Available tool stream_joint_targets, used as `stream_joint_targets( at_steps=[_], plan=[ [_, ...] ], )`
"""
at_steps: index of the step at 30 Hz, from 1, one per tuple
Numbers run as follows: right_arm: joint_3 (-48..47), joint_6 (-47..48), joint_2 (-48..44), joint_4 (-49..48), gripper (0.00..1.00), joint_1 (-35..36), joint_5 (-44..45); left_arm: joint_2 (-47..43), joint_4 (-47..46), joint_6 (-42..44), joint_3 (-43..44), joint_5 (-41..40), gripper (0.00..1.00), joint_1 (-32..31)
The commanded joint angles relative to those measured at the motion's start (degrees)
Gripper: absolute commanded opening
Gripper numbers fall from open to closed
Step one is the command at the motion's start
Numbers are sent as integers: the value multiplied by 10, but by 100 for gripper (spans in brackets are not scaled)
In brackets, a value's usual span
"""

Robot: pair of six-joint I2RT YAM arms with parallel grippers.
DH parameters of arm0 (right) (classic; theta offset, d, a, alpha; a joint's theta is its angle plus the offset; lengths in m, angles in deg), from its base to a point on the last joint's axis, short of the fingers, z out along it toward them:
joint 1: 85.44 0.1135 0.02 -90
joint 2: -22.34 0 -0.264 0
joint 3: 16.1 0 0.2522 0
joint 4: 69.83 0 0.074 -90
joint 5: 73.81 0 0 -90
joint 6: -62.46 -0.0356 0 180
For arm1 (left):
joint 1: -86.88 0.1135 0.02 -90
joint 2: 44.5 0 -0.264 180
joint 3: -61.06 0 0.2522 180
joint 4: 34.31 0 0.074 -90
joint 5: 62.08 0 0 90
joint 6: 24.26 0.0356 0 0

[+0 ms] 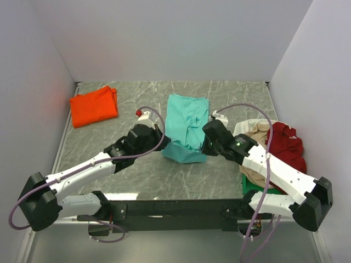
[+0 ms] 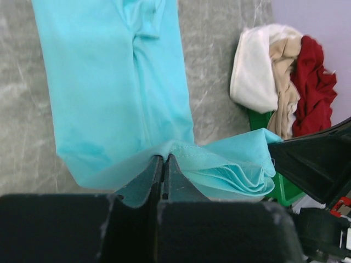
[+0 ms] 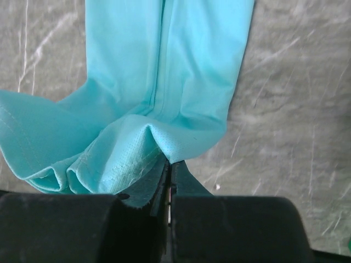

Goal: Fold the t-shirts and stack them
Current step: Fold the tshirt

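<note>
On the table (image 1: 137, 175), left jaws and right jaws each clamp the teal t-shirt (image 1: 186, 123) by its near hem. The orange t-shirt (image 1: 93, 106) lies folded far left. The shirt pile (image 1: 277, 142) at right half hides a green thing (image 1: 251, 187), unclear what.

The table (image 1: 137, 175) has a grey top with a marble pattern of thin pale veins, and it is a little glossy. The same grey top (image 2: 219, 66) fills the background of the left wrist view, and also of the right wrist view. Plain white walls (image 1: 175, 38) close the table at the back and at both sides. A black bar (image 1: 175, 209) lies along the near edge. Near the right wall a bright green object (image 1: 253, 188) is mostly covered; what it is I cannot tell
</note>
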Motion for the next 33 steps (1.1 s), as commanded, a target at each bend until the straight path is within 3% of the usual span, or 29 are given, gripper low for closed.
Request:
stream_joint_targets(
  at_steps=[1,17,33],
  plan=[
    [-51,38,21,-28,0,-24,9,15,-54,40,43,29,0,27],
    [-156,102,143,-79,0,-129,-34,159,-131,75,127,177,0,155],
    [-243,145,276,-110,0,-211,-77,338,-151,86,259,267,0,213]
  ],
)
